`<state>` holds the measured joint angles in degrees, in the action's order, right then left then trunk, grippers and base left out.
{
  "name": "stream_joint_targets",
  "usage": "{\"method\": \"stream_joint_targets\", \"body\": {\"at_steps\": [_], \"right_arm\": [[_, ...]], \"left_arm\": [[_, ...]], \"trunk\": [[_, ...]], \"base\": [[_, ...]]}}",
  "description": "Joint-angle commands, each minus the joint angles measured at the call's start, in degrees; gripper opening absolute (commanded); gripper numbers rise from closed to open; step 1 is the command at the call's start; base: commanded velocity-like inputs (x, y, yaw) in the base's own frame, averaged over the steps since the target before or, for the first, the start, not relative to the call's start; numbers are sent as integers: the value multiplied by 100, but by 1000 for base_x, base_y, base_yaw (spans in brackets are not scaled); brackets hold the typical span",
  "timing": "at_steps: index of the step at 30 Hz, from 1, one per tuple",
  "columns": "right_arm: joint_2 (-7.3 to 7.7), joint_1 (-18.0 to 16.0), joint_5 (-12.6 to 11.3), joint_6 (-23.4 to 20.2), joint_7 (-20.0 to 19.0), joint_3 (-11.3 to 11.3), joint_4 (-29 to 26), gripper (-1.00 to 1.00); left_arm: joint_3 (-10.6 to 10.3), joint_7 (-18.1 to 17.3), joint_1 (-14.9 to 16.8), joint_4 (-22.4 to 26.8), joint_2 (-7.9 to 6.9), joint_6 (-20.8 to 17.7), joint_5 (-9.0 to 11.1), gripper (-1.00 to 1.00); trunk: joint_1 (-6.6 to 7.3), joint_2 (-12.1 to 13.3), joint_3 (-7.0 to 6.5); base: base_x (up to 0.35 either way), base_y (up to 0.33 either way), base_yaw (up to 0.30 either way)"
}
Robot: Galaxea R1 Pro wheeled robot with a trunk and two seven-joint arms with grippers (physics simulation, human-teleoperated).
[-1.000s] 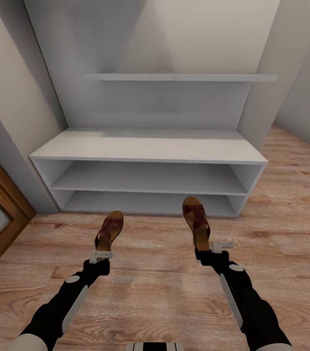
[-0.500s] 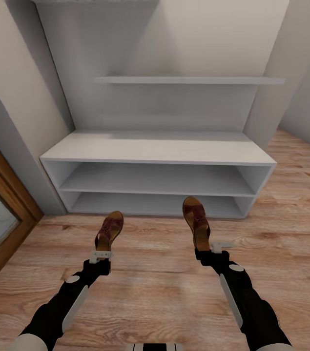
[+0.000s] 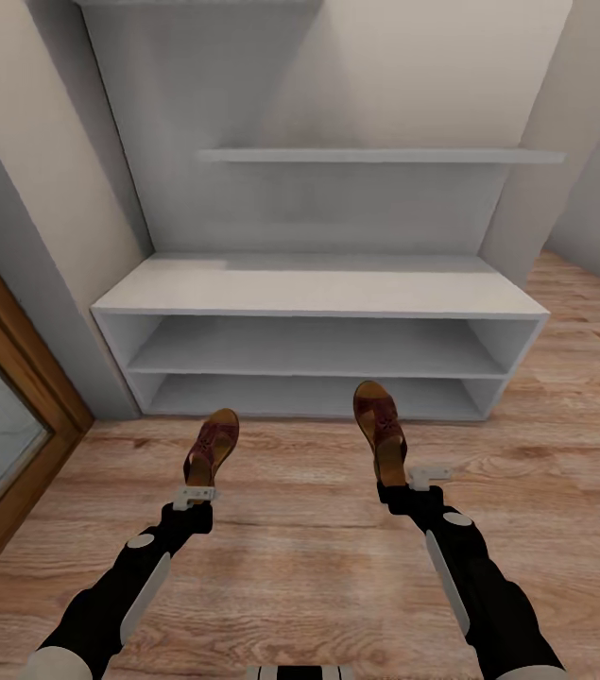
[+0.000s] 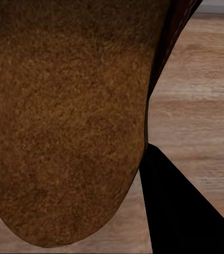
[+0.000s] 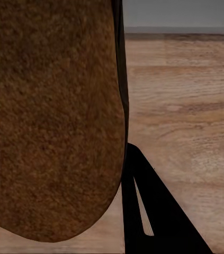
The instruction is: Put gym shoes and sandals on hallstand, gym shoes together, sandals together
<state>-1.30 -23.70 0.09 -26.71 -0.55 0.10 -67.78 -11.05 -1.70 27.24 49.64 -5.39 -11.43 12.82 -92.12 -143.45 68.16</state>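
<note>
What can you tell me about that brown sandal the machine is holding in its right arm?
The sandal in the right tool is a slim flat shoe with dark reddish-brown straps over the toe end and a tan insole that looks like suede or leather. The right tool grips it at the heel, so it hangs above the wood floor with its toe pointing toward the pale grey shoe rack. It touches neither of them. In the right wrist view its grainy brown insole shows close up.

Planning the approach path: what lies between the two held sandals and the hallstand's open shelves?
Bare wood-plank corridor floor in the head view. The left sandal and right sandal hang short of the hallstand, nothing standing in that strip.
</note>
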Motion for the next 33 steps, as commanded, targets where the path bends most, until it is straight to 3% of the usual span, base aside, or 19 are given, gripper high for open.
{"method": "stream_joint_targets", "body": {"at_steps": [1,11,13,14,16,21,23,25,26,27,30,31,32,33], "right_arm": [[-2,-3,-17,-36,2,-1,-7,-100],[-2,-2,-13,-36,20,-1,-7,-100],[-2,-3,-11,-38,15,-1,-7,-100],[-2,-3,-9,-39,18,-11,-12,-100],[3,-1,-18,-37,14,-25,-21,-100],[33,-2,-96,-30,-2,-213,-97,-100],[46,-3,-142,-30,-6,-519,-250,-100],[53,-3,-196,-32,-11,-1018,-471,-100],[56,0,-232,-34,-18,-1619,-674,-100],[57,1,-240,-34,-26,-1822,-727,-100],[71,4,-264,-58,-245,-3022,-881,-100],[126,5,-266,-73,-464,-3674,-905,-100],[174,5,-266,-76,-550,-3902,-910,-100],[315,5,-262,-81,-729,-4351,-915,-100]], "left_arm": [[-11,-6,0,11,-6,-35,27,-100],[-11,-6,0,-56,7,-31,20,-100],[-14,4,0,-185,43,-28,19,-100],[5,15,0,-532,172,-27,14,-100],[23,18,0,-693,218,-26,12,-100],[278,28,0,-846,241,-29,6,-100],[430,33,0,-861,235,-35,3,-100],[598,36,0,-872,225,-39,2,-100],[775,37,0,-877,220,-59,1,-100],[830,37,0,-877,218,-86,0,-100],[1007,36,0,-872,215,-505,-28,-100],[1038,33,0,-865,214,-709,-40,-100],[1044,32,0,-861,214,-754,-42,-100],[1054,31,0,-852,214,-818,-46,-100]], "trunk": [[1,-2,2],[1,-2,-11],[1,-2,-12],[1,-2,-12],[1,-2,-12],[1,-2,-12],[1,-2,-12],[1,-2,-12],[1,-2,-12],[1,-2,-12],[1,-2,-12],[1,-2,-12],[1,-2,-12],[1,-2,-12]], "base": [[0,14,-236],[0,3,-121],[0,0,-5],[0,0,-1],[0,0,0],[0,0,0],[0,0,0],[0,0,0],[0,0,0],[0,0,0],[0,0,0],[0,0,0],[0,0,0],[0,0,0]]}}
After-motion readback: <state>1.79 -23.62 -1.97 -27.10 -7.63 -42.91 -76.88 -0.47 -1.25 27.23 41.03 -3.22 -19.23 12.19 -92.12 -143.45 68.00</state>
